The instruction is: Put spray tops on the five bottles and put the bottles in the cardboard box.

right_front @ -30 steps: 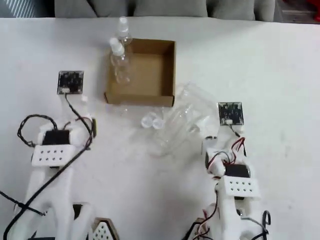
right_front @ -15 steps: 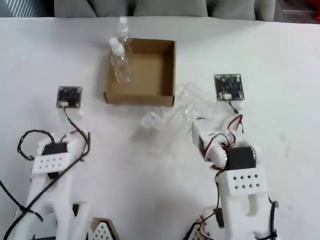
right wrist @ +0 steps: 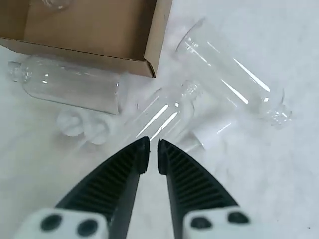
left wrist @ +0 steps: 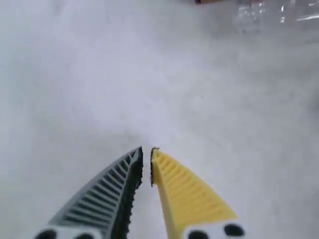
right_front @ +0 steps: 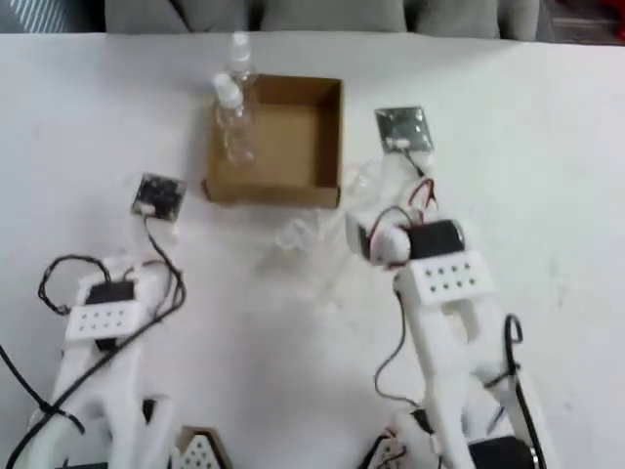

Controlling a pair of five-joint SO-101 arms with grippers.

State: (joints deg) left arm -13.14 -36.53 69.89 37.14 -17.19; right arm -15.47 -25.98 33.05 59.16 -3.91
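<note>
Within the last second the right arm (right_front: 439, 278) has stretched from the near edge of the table out toward the far edge, its wrist swinging inward to the right side of the cardboard box (right_front: 269, 191), while the left arm (right_front: 103, 318) has drawn slightly back toward the near left. The right gripper (right wrist: 148, 152) hangs over the loose bottles, its black jaws narrowed to a sliver and gripping nothing. The left gripper (left wrist: 146, 157), one jaw grey and one yellow, points at bare table with its tips all but touching, also empty. The open-topped box sits mid-table near the far edge. Three clear bottles without tops lie on their sides by its near right corner: one (right wrist: 70, 87) along the front wall, one (right wrist: 162, 112) just ahead of the right gripper's tips, and a third (right wrist: 229, 79) beyond it. Two small round white caps (right wrist: 82, 127) rest beside them. A capped bottle (right_front: 232, 122) stands at the box's left wall, another (right_front: 239, 59) inside it in its far left corner.
</note>
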